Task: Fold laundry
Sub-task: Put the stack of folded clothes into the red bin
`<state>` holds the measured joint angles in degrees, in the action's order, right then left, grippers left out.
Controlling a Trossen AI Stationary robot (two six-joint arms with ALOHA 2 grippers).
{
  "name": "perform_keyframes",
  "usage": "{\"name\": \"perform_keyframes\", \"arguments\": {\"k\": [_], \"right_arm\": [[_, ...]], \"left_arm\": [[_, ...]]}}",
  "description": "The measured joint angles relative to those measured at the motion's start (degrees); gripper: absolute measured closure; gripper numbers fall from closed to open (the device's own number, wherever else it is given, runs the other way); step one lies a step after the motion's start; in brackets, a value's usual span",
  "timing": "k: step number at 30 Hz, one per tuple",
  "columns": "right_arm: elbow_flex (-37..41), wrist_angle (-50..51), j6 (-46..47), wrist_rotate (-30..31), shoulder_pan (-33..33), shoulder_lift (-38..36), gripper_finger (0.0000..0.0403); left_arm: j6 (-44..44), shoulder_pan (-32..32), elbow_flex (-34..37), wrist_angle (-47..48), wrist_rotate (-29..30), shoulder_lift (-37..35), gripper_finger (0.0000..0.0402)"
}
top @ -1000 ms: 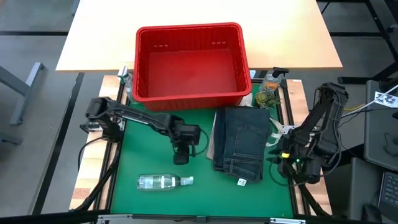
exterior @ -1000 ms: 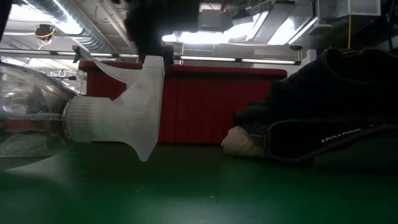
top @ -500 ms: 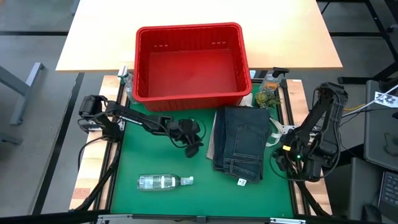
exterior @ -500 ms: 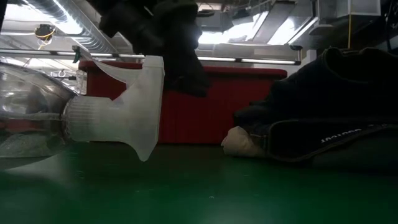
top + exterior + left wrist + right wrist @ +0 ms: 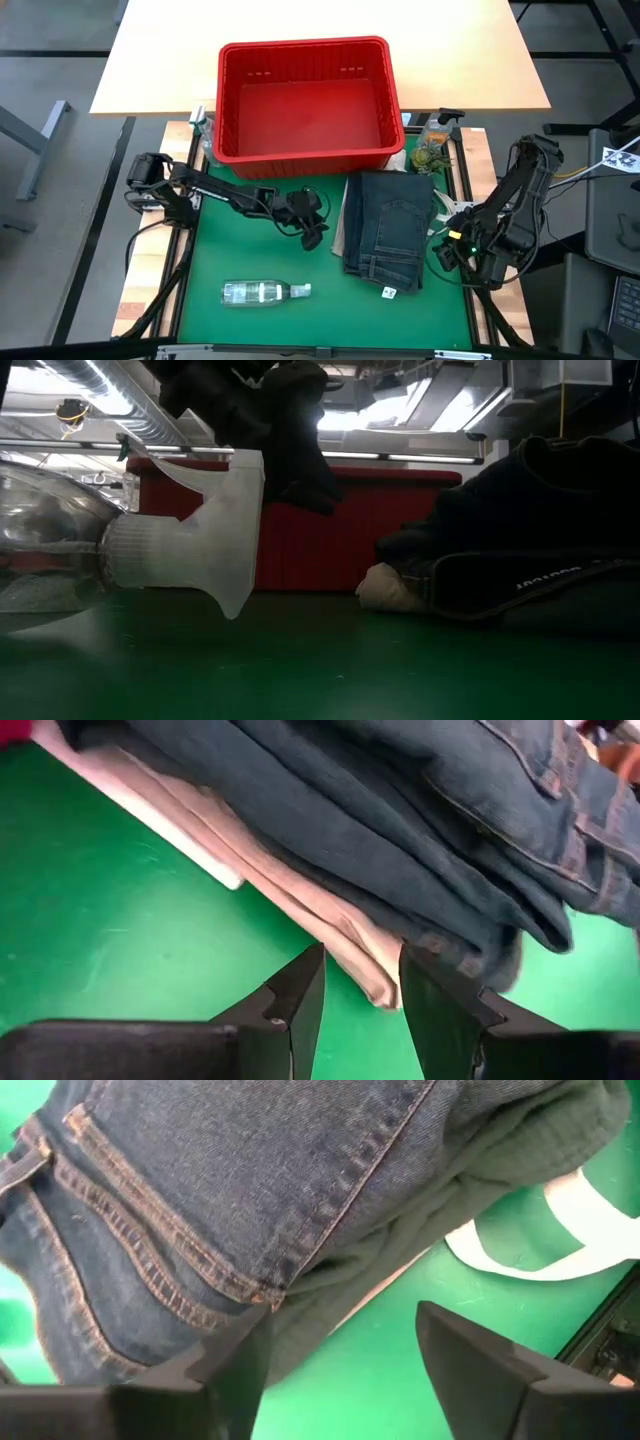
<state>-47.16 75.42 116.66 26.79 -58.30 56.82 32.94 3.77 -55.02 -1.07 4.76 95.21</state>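
Left gripper (image 5: pixel 362 982): two dark fingers parted, nothing between them, low over the green mat (image 5: pixel 110 900). Just ahead of the fingertips: edge of a folded stack. Tan top (image 5: pixel 300 905) at the bottom, its corner nearest the tips; dark blue denim jeans (image 5: pixel 400 810) lying on top, seam stitching visible.

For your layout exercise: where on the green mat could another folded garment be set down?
Bare mat lies between the bottle and the mat's left edge, and along the near edge below the folded jeans. It is crowded between the red basket, the left gripper and the jeans.
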Motion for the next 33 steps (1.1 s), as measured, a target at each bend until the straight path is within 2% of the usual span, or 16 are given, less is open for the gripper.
{"name": "perform_keyframes", "arguments": {"k": [5, 14, 19, 23, 33], "right_arm": [[0.00, -1.56, 4.17, -0.89, 1.48, 2.11, 0.0133], [0.83, -4.37, 11.72, -1.53, 1.35, 7.09, 0.0142], [7.75, -13.84, 15.72, -1.40, 1.35, 7.80, 0.0146], [13.42, -20.58, 16.83, 1.37, 1.40, 7.78, 0.0146], [27.32, -39.00, 16.63, 3.17, 6.45, 7.50, 0.0146]], "left_arm": [[2.92, 0.01, 0.00, -0.39, 4.65, 0.01, 0.0276], [4.49, 0.00, 0.00, -2.72, 7.77, 0.01, 0.0276], [4.49, -0.02, 0.00, -2.99, 7.79, 0.01, 0.0276], [4.49, 0.00, 0.00, -2.99, 7.79, 0.01, 0.0276], [4.56, 0.00, 0.00, -2.99, 7.79, 0.03, 0.0276]]}}
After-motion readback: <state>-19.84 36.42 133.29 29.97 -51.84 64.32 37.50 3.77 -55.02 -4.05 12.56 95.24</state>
